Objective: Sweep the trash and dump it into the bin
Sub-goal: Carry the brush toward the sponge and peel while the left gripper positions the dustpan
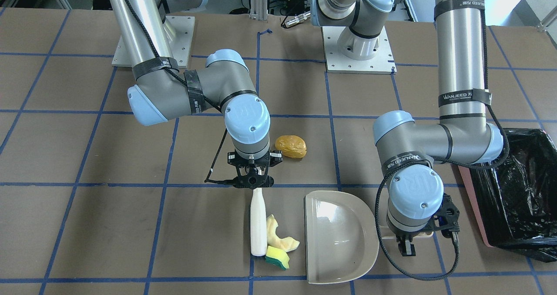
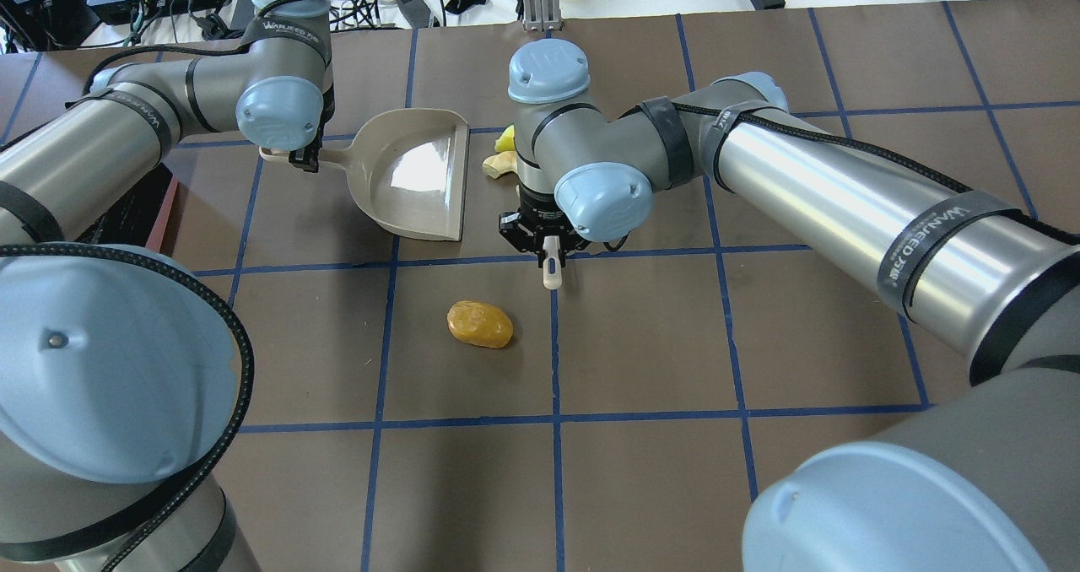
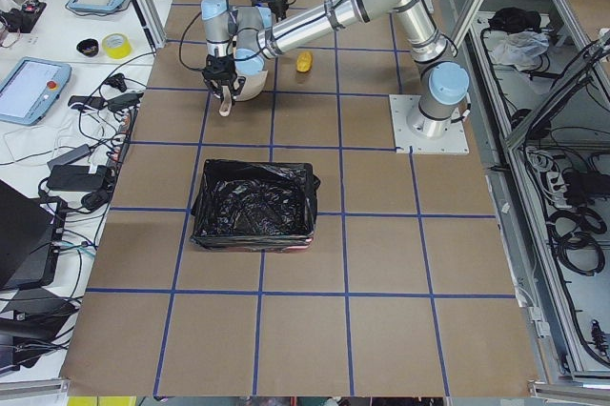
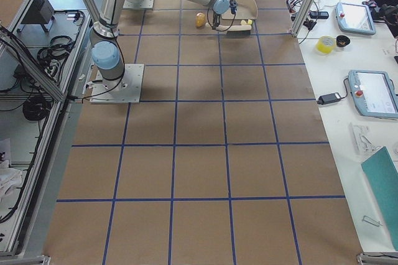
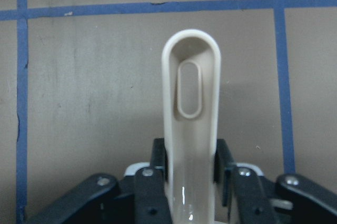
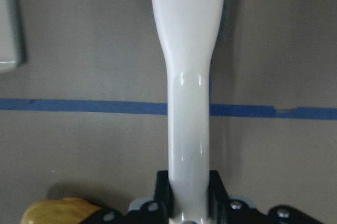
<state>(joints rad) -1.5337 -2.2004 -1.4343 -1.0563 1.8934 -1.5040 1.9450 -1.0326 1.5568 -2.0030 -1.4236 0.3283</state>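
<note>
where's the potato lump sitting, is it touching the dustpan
Apart. The overhead view shows the potato lump lying by itself, with a blue tape line and bare table between it and the dustpan.

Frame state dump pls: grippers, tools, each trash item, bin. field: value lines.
left gripper: shut on handle of beige plastic dustpan
right gripper: shut on white plastic sweeper
dustpan: empty, open edge facing sweeper
cream-orange curved peel: between sweeper and dustpan
yellow-green sponge block: at sweeper tip, beside peel
golden-brown potato-like lump: apart, unswept
pink bin with black bag: no trash seen inside
</note>
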